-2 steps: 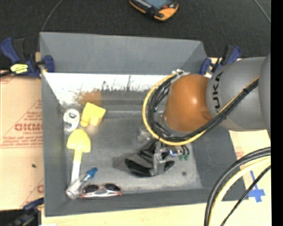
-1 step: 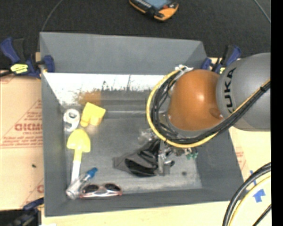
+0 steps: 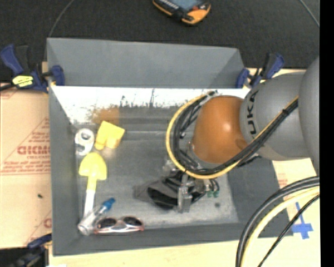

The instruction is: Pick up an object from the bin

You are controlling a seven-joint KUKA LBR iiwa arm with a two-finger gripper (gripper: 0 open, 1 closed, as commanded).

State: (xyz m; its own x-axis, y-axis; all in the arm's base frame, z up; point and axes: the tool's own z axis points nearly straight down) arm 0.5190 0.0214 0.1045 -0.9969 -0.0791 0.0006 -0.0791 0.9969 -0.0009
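Low in the lower right part of the bin (image 3: pixel 145 65): the gripper (image 3: pixel 182 198), right over a black thing (image 3: pixel 157 197) on the floor. Touching it or just above it: cannot tell. Jaws wide or narrow: cannot tell either.

Above the gripper, spread over the floor's right half: the orange cover (image 3: pixel 217 129), ringed by a loop of yellow and black cables (image 3: pixel 171 132), then the grey arm (image 3: pixel 284 121) leading off to the right.

Just left of the black thing: a flat grey bit (image 3: pixel 139 192), touching it or part of it, hard to say which. Just right of the gripper: a small green bit (image 3: pixel 213 193).

Well apart, down the left side: a yellow block (image 3: pixel 110 135) beside a white ring (image 3: pixel 83 141). Below them, a yellow scoop (image 3: pixel 93 167) with its pale handle running down the view. By the handle's lower end, a clear tube (image 3: pixel 104 206) with a blue cap. In the lower left corner, sunglasses (image 3: pixel 119 224) with a red frame, lying along the front wall. Bare floor between that row and the black thing.

In the way: the gripper itself, hiding the black thing's right end.

Black thing: lies flat, long axis roughly across the view, dipping slightly toward the right. Left end free and turned toward the scoop's handle; right end under the gripper.
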